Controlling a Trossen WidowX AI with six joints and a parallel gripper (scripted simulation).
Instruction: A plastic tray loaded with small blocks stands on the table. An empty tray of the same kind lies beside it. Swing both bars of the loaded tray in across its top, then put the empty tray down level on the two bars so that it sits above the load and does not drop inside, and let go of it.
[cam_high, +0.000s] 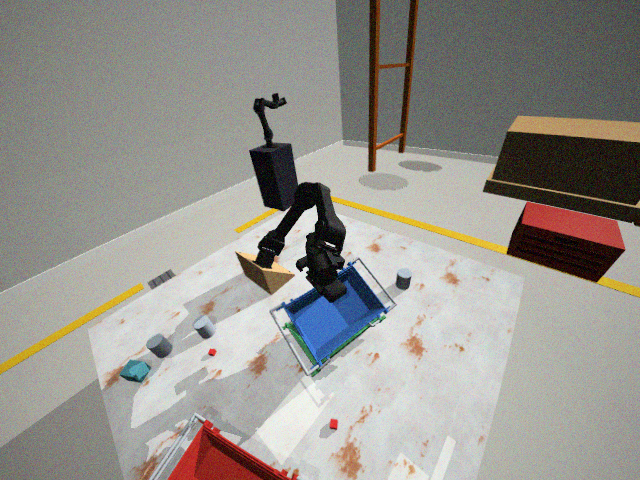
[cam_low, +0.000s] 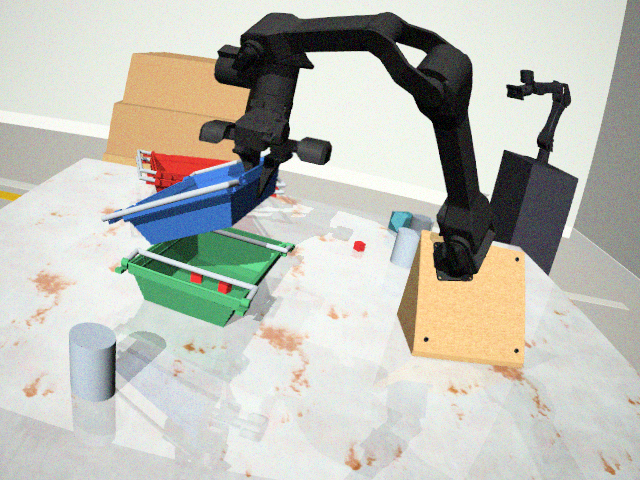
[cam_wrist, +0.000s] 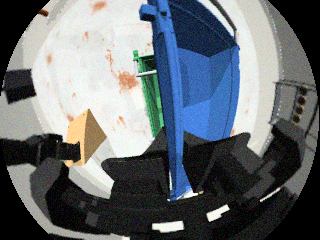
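From the top view, a pale counter (cam_high: 465, 330) (cam_low: 330, 392) (cam_wrist: 65, 75) with blotchy rust-brown stains stretches beneath the black jointed arm (cam_high: 330, 222) (cam_low: 336, 35), crossed by grey shadows and bright patches. Yellow stripes (cam_high: 418, 222) run along the grey floor around it, and the walls are plain grey. Over there stands an orange upright frame (cam_high: 373, 93) with crossbars; to its right, a brown stepped block (cam_high: 563, 165) (cam_low: 175, 118) and a red box with dark sides (cam_high: 573, 224). A second black arm (cam_high: 266, 121) (cam_low: 553, 118) tops a dark pedestal (cam_high: 273, 178) (cam_low: 532, 206). Down at the near edge, a red plastic tray (cam_high: 227, 454) (cam_low: 180, 164) is cut off.

Over to the exterior view: white wall behind, and the counter carrying faint reflections under a grey cylinder (cam_high: 403, 279) (cam_low: 93, 361). The black jaws (cam_low: 261, 165) are clamped on the wall of the empty blue plastic tray (cam_high: 323, 320) (cam_low: 191, 211) (cam_wrist: 200, 95), which hangs tilted above the green plastic tray (cam_high: 338, 356) (cam_low: 180, 302) (cam_wrist: 151, 107). That one stands on the counter, both its bars across the top, red blocks (cam_low: 196, 277) inside.

And the wrist view: stained counter, curved by the lens, grey floor beyond, the blue wall pinched between the fingers.
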